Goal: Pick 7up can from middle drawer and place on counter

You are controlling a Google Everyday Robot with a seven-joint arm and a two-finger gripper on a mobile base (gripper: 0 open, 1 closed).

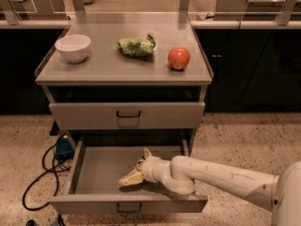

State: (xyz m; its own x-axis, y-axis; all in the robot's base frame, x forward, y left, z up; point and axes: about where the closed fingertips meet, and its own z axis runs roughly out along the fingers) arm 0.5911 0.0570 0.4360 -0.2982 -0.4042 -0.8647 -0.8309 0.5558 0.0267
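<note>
The middle drawer [96, 173] is pulled out, a shallow grey tray with a flat front panel and a dark loop handle. My gripper [138, 166] is down inside it, right of centre, on a pale arm coming in from the right. It is open, one finger pointing to the lower left and the other toward the back. Between them shows a small shiny round top, which looks like the 7up can [139, 163]; most of its body is hidden. The counter [103, 67] is the grey cabinet top above.
On the counter stand a white bowl [73, 47] at the left, a green wrinkly snack bag [137, 45] in the middle and a red apple [178, 58] at the right. The top drawer [127, 115] is closed. A black cable [44, 168] lies on the floor at the left.
</note>
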